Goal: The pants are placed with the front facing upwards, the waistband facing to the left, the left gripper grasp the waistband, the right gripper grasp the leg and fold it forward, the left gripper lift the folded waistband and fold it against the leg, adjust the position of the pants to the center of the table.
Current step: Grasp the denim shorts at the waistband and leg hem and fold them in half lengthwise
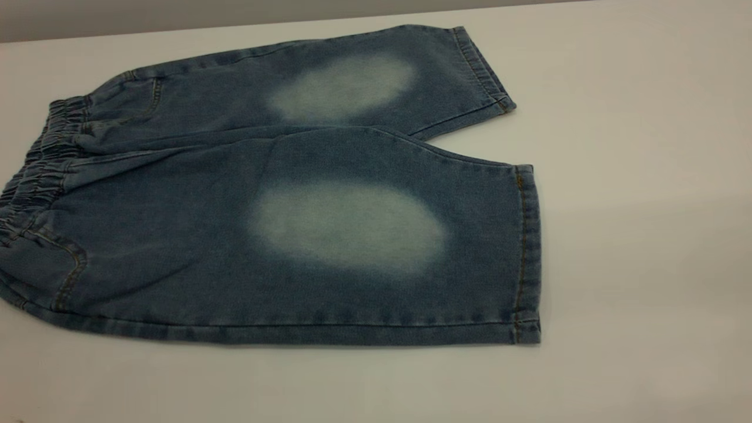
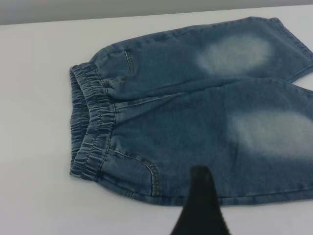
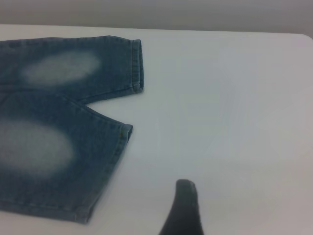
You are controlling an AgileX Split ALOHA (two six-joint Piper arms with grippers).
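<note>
Exterior view shows the pants (image 1: 282, 235) flat, soft — pinch the waistband (image 1: 35, 176); whether either hand is open, you cannot tell.

Blue denim pants (image 1: 282, 235) lie flat, front up, on the off-white table (image 1: 634, 235), gathered waistband (image 1: 35, 170) leftward.

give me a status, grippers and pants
Left gripper above the pants' near edge; right gripper over bare off-white table. Short blue denim pants flat, unfolded, ungrasped. Nothing in the way.
</note>
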